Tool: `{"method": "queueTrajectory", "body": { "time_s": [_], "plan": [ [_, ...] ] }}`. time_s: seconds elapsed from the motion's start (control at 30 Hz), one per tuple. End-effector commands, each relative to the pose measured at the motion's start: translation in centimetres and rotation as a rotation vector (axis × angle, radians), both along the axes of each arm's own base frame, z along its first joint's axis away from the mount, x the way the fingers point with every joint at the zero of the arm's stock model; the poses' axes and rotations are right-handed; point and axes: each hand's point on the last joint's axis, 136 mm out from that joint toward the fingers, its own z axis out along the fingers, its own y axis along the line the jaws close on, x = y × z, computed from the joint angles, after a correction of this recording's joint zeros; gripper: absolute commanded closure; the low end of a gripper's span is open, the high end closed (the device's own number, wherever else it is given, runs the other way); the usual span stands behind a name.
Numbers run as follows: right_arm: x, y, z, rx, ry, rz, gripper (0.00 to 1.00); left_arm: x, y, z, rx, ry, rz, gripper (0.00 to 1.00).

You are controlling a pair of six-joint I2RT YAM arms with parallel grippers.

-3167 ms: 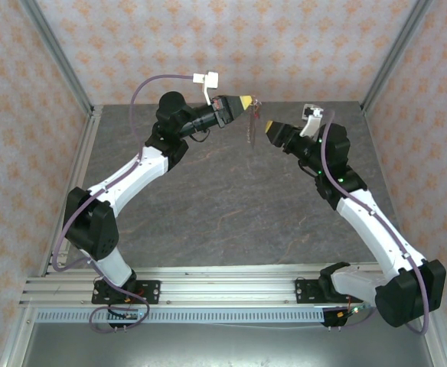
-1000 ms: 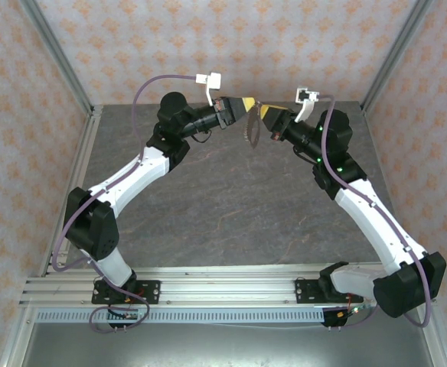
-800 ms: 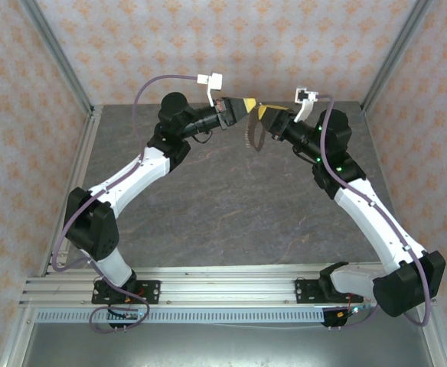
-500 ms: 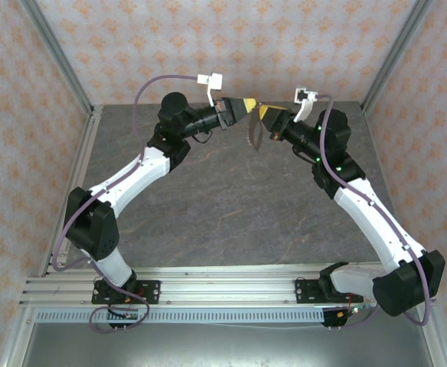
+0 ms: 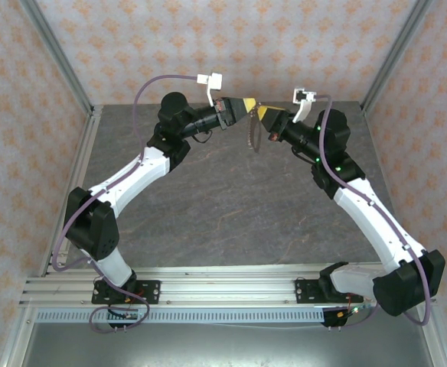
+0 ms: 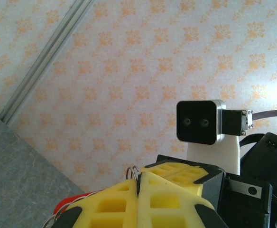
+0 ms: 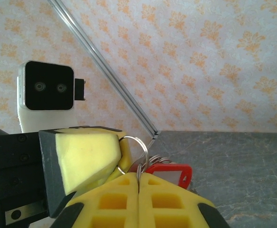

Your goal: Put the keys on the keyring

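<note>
1. The left gripper [image 5: 251,104] and the right gripper [image 5: 259,113] meet tip to tip above the table [image 5: 208,206], close to the middle of its far edge, with the left one on the left.
2. The keyring [image 5: 252,134] hangs just below their tips, over the far part of the table.
3. The keys [image 7: 169,172] sit just behind the right gripper's tips, beside the keyring.
</note>
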Motion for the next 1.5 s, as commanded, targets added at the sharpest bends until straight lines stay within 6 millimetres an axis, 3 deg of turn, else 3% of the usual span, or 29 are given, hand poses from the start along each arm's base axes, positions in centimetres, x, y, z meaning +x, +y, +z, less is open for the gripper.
{"method": "queueTrajectory", "body": {
  "time_s": [0.0,0.1,0.47,0.6,0.7,0.9,1.0,1.33,1.47],
  "plan": [
    [-1.5,1.9,2.4,-0.004,-0.074,0.077,1.00,-1.0,-0.1,2.9,-0.038,-0.091,-0.021,1.00],
    [-1.8,2.5,2.3,-0.030,-0.078,0.087,1.00,-1.0,-0.2,2.7,-0.037,-0.089,-0.021,1.00],
    [-1.3,1.3,1.9,-0.042,-0.075,0.006,1.00,-1.0,-0.1,2.5,-0.036,-0.088,-0.018,1.00],
    [-1.1,0.8,1.7,-0.051,-0.072,-0.018,0.78,-1.0,0.0,2.6,-0.040,-0.092,-0.013,1.00],
    [-2.1,-0.7,3.2,-0.028,-0.100,-0.032,0.63,-1.0,0.1,2.8,-0.044,-0.096,-0.008,1.00],
    [-3.2,-4.8,6.1,0.048,-0.151,-0.110,0.58,-1.2,0.1,3.3,-0.050,-0.108,-0.010,1.00],
    [-2.9,-5.9,6.7,0.080,-0.151,-0.140,0.58,-1.2,0.1,3.5,-0.053,-0.112,-0.014,1.00],
    [-0.2,-3.5,5.9,0.275,-0.038,-0.006,0.63,-1.3,0.1,3.8,-0.067,-0.114,-0.014,1.00],
    [0.9,-2.9,4.5,0.320,0.006,0.018,0.65,-1.4,0.2,3.9,-0.070,-0.116,-0.015,1.00]
  ]
}}
